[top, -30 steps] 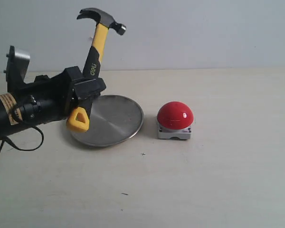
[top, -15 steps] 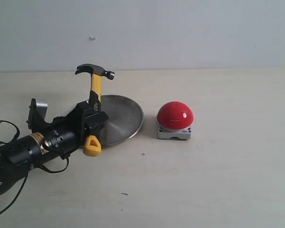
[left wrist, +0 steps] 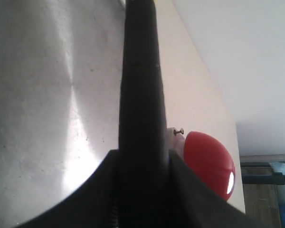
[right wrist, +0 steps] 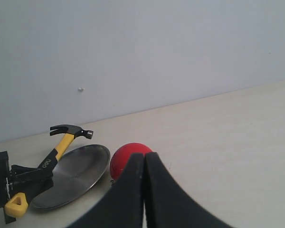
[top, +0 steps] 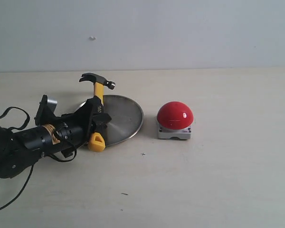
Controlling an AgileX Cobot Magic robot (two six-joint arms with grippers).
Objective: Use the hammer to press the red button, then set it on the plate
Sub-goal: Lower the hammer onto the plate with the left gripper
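plate [top: 126,116] brushed shiny metal, red button [top: 175,115] glossy plastic, hammer [top: 98,97] head dark metal, table [top: 209,180] matt.

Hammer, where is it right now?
The hammer is on the left of the exterior view, held head-up by the left end effector over the left part of the plate; the red button sits to the plate's right.

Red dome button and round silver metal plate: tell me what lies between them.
Nothing: the exterior view shows only a bare strip of beige tabletop between the glossy red dome button and the round silver metal plate.
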